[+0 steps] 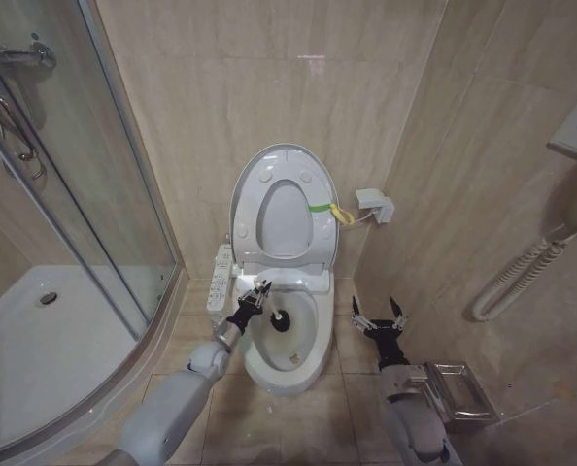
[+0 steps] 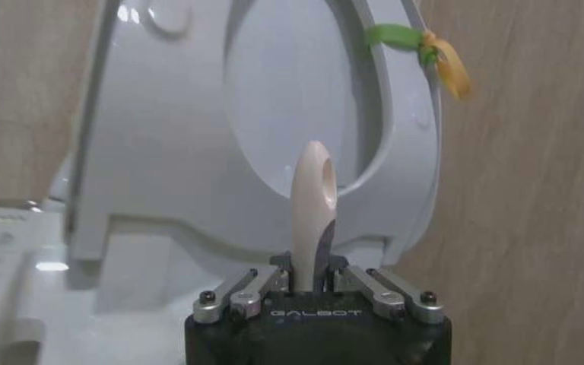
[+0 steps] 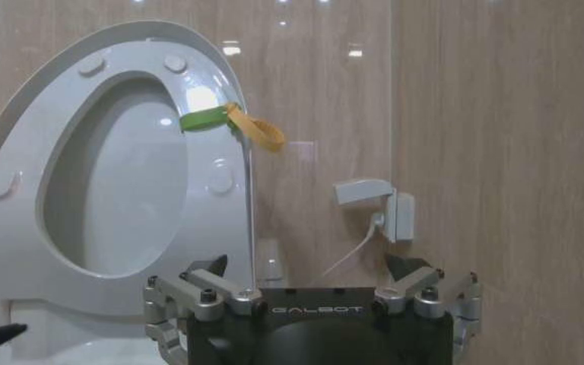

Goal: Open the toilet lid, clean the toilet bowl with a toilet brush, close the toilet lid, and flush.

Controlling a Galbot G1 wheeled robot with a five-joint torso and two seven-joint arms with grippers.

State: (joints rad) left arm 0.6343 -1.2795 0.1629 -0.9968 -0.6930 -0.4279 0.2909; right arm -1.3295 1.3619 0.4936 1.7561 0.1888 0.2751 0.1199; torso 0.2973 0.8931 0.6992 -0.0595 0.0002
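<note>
- Two arms reach toward the toilet, the left one over the bowl (image 1: 298, 364), the right one beside it, above the floor tiles.
- The lid (image 1: 253, 184) stands raised against the tiled wall with the seat ring (image 1: 313, 225) up against it; a green strap (image 1: 320, 207) with a yellow loop (image 1: 342, 215) hangs at its right edge.
- The left gripper (image 1: 259, 294) sits at the bowl's left rear rim — its jaws are closed on the pale handle of the brush (image 1: 280, 320), whose black bristle head is down inside the bowl.
- In the left wrist view the handle (image 2: 312, 213) rises straight up out of the closed jaws, with the raised lid (image 2: 160, 152) behind it.
- The right gripper (image 1: 380, 317) hovers to the right of the bowl, apart from it — its jaws are spread wide and hold nothing.
- In the right wrist view that gripper (image 3: 312, 277) faces the raised lid (image 3: 211, 84) and a small white wall box (image 3: 379, 207) with a cable.
- A control panel (image 1: 220, 277) lies along the toilet's left side, just beside the left gripper.
- A glass shower door (image 1: 75, 194) and white tray (image 1: 36, 359) stand well to the left.
</note>
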